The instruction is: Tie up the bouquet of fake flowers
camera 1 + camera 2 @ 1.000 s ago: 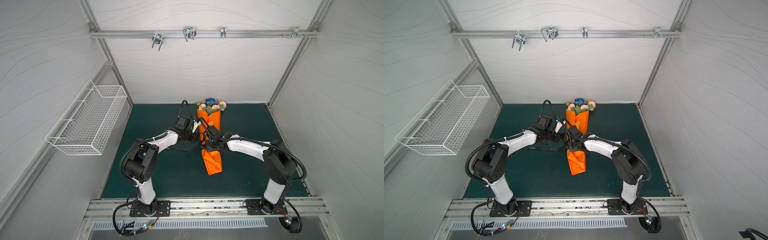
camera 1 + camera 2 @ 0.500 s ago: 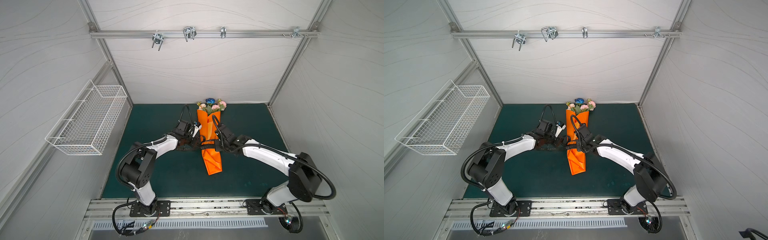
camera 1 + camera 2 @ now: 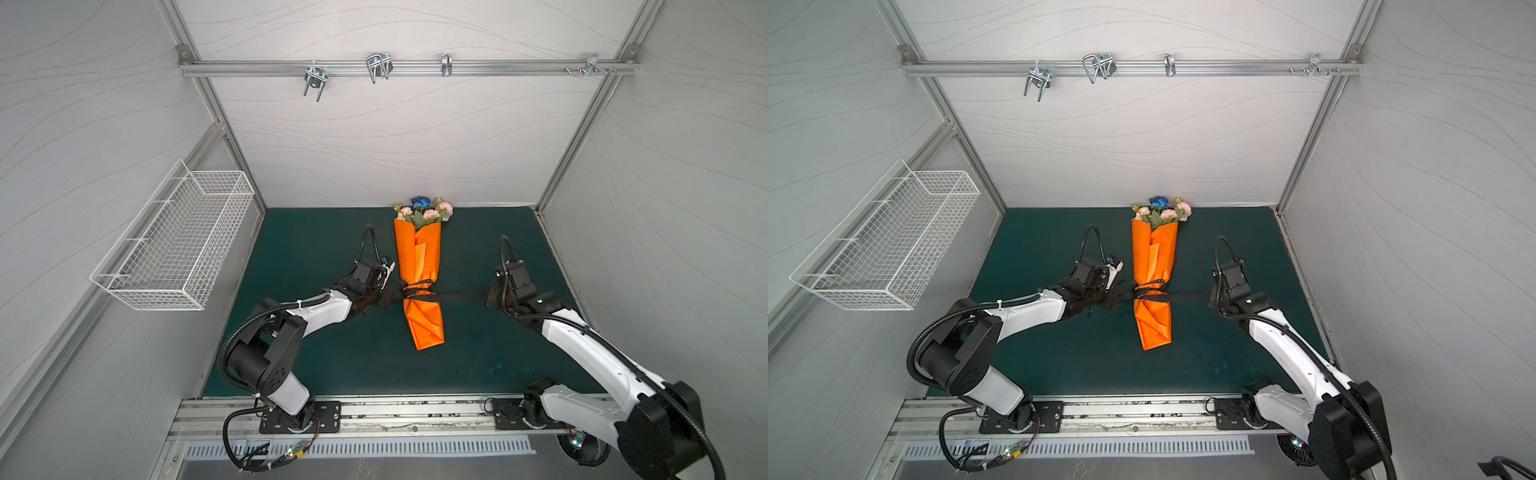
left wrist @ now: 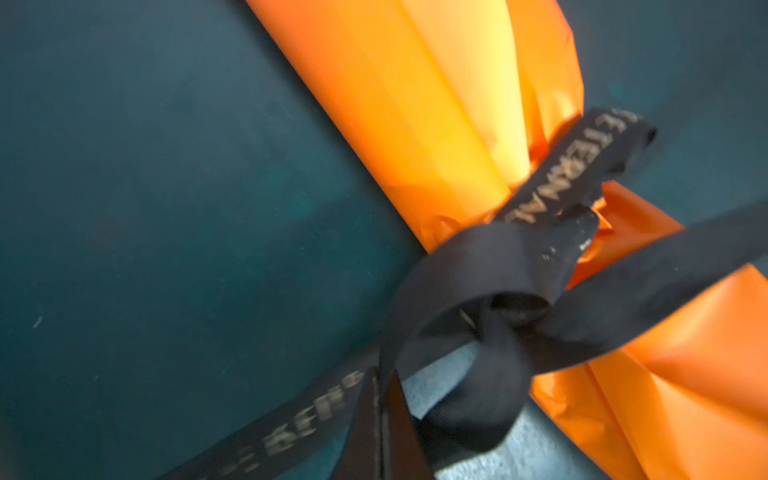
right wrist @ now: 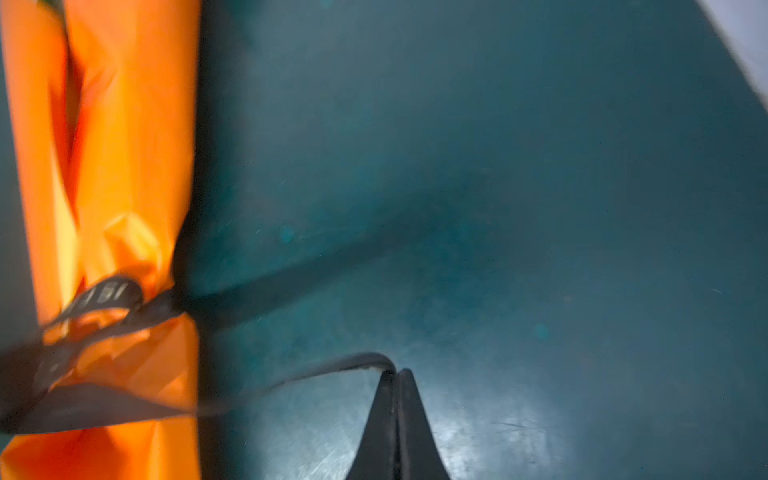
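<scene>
The bouquet of fake flowers (image 3: pixel 424 211) (image 3: pixel 1163 211) lies on the green mat in both top views, its pink, peach and blue blooms toward the back wall and its stems hidden in orange wrapping paper (image 3: pixel 417 262) (image 4: pixel 436 104) (image 5: pixel 124 145). A black lettered ribbon (image 3: pixel 415 286) (image 3: pixel 1149 286) (image 4: pixel 478 266) is knotted round the paper's narrow waist. My left gripper (image 3: pixel 388 297) (image 4: pixel 380 376) is shut on one ribbon strand just left of the knot. Well to the right of the wrap, my right gripper (image 3: pixel 488 297) (image 5: pixel 397 372) is shut on the other ribbon end (image 5: pixel 328 370), which runs stretched across the mat.
A white wire basket (image 3: pixel 174 245) hangs on the left wall. A metal rail with hooks (image 3: pixel 378 68) crosses the back wall overhead. Bare green mat (image 3: pixel 332 353) lies in front of the wrap and to both sides.
My right gripper has closed on the ribbon end and swung far right, away from the wrap, drawing that end out straight. The left gripper stays by the knot, shifted slightly.
</scene>
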Robot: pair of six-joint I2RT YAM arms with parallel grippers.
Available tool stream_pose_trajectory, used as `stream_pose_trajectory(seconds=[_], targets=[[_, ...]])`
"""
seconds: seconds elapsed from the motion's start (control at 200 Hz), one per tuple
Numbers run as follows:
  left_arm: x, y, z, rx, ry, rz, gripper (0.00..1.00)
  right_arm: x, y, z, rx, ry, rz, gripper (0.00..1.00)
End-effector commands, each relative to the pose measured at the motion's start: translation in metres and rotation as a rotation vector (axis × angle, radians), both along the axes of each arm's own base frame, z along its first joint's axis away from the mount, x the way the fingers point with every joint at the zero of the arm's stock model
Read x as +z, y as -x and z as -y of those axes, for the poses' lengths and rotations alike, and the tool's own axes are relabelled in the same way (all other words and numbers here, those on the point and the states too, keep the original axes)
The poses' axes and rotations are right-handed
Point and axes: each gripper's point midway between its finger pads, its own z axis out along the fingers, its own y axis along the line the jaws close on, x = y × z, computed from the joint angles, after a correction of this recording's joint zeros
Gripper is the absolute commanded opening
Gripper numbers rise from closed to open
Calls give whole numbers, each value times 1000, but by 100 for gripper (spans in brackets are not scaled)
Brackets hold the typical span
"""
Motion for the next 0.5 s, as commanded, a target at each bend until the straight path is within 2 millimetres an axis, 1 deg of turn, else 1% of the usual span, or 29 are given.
stream_pose_trajectory(seconds=[0.0,0.15,0.37,0.495], targets=[[14,-17,3,53,32,69,0,1,14,27,-109,13,-1,0],[14,-18,3,59,37,72,0,-1,23,42,-177,8,17,0],[6,-15,0,67,24,61,0,-3,30,54,-230,14,18,0],[1,-14,-1,72,20,49,0,-7,37,67,-286,42,4,0]])
